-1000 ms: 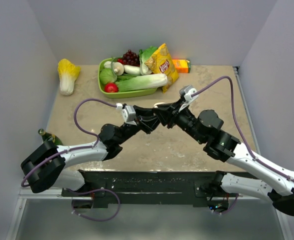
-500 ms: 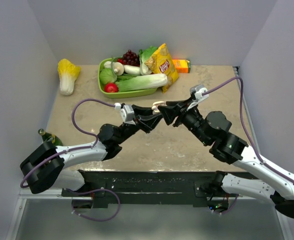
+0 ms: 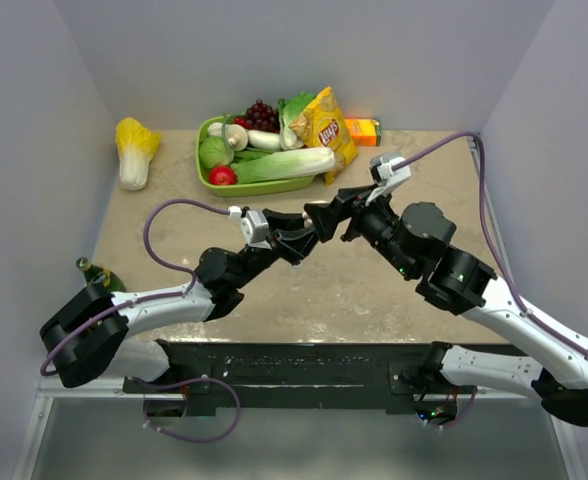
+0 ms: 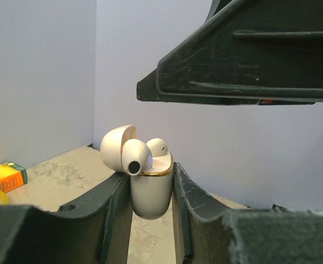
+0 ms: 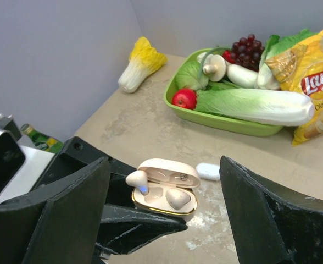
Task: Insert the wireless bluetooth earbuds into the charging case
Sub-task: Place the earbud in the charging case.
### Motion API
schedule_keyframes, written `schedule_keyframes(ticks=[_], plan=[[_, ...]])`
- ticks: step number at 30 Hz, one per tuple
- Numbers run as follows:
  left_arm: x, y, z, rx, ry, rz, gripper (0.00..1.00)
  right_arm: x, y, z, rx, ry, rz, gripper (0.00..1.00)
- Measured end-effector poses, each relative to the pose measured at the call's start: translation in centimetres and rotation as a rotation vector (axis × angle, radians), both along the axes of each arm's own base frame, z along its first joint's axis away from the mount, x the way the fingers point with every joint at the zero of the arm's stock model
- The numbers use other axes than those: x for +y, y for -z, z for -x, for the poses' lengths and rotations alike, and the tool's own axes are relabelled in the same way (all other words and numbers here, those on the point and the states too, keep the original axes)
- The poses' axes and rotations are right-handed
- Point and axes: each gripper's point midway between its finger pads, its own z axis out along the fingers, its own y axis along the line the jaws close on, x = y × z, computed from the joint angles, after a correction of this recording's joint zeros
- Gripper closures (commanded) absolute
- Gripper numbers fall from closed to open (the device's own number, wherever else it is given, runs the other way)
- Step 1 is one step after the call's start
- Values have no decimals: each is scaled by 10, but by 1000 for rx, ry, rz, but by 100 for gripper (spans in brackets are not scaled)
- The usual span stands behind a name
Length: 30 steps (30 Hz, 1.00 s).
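- Beige stone-look table (image 3: 404, 290) between pale walls, from above. We find the right claw (image 3: 332, 217) with its fingers spread wide, where a second earlier they were nearly closed at this same meeting point. We read that as a release just made. The left claw (image 3: 306, 230) has not altered its grip.
- Same view, pose: both arms reach forward and inward, elbows out, so that the claws meet tip to tip above mid-table, short of the green tray (image 3: 259, 187).
- Left wrist view: the left claw is clenched on the charging case (image 4: 150, 195), one finger on each flank. The case is upright, lid hinged open and clear of the table.
- Same view: the seated earbud (image 4: 157, 146) shows just above the gilt rim. The tilted earbud (image 4: 135, 158) rides high at the near rim, dark nozzle towards the camera. In our judgement it is not home in its well. One right-claw finger hangs overhead, apart from the case.
- Right wrist view: the right claw is released and empty, with its fingers well apart on either side of the case and above it. The tilted earbud leans at the rim beside the lid, with a blue lamp lit beneath it.
- Same view: a small white oblong piece (image 5: 208, 171) lies on the table beyond the case; we cannot identify it.
- Finding: both earbuds are delivered, and one still wants pressing down before the lid can close.
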Motion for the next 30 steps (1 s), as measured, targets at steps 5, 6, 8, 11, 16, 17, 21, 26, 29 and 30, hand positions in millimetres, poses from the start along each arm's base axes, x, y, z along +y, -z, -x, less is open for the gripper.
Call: schedule_keyframes(ticks=[5, 6, 8, 11, 16, 17, 21, 26, 29, 30], plan=[[3, 0, -5, -10, -39, -5, 100, 0, 10, -12, 57, 66, 54, 16], [4, 0, -6, -12, -47, -5, 100, 0, 11, -14, 64, 71, 62, 16], [5, 0, -9, -16, -62, -8, 100, 1, 17, -17, 82, 85, 83, 16], [5, 1, -10, -17, -72, -11, 100, 4, 26, -19, 104, 95, 110, 16], [4, 5, -13, -13, -80, -20, 100, 9, 32, -23, 122, 107, 132, 16], [4, 5, -13, -14, -82, -22, 100, 9, 34, -23, 124, 108, 135, 16], [4, 6, -14, -18, -87, -27, 100, 9, 36, -24, 131, 112, 138, 17], [4, 6, -14, -17, -87, -29, 100, 8, 36, -23, 134, 115, 140, 18], [4, 7, -14, -15, -87, -32, 100, 6, 37, -22, 136, 117, 143, 18], [4, 7, -14, -15, -87, -33, 100, 6, 36, -22, 137, 117, 143, 18]])
